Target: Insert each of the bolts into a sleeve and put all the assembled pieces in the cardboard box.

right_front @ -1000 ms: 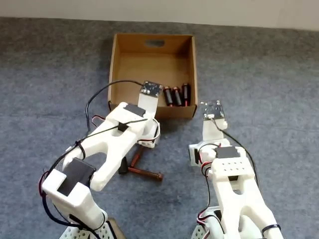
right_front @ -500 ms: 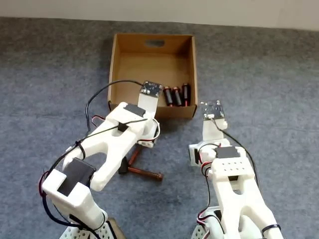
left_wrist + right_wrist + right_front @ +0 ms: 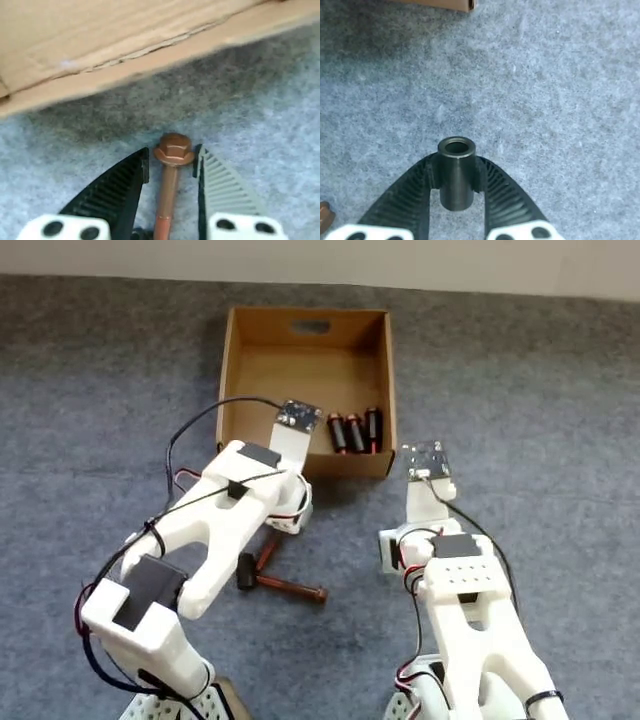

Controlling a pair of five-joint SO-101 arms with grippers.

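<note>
Three put-together pieces [image 3: 355, 431] are already lying in the near right corner of the brown cardboard box [image 3: 232, 370], the right gripper [image 3: 456, 162] is pinching a short black tube sleeve [image 3: 456, 177], and the left gripper [image 3: 171, 160] is sitting with its jaws spread around a copper bolt [image 3: 173, 149] just near the box, with one more loose bolt [image 3: 292, 587] waiting

A: Cardboard box [image 3: 236, 370] was plain tan. Carpet [image 3: 550, 390] around it was mottled grey.
B: Agreed. Bolt [image 3: 169, 187] beside the box wall was copper-brown. Sleeve [image 3: 456, 192] was matte black.
A: Left gripper [image 3: 172, 151] had one black finger and one pale grey, both ribbed. Right gripper [image 3: 456, 162] had both black, ribbed.
B: Assembled pieces [image 3: 355, 432] inside the box were black with copper ends.
</note>
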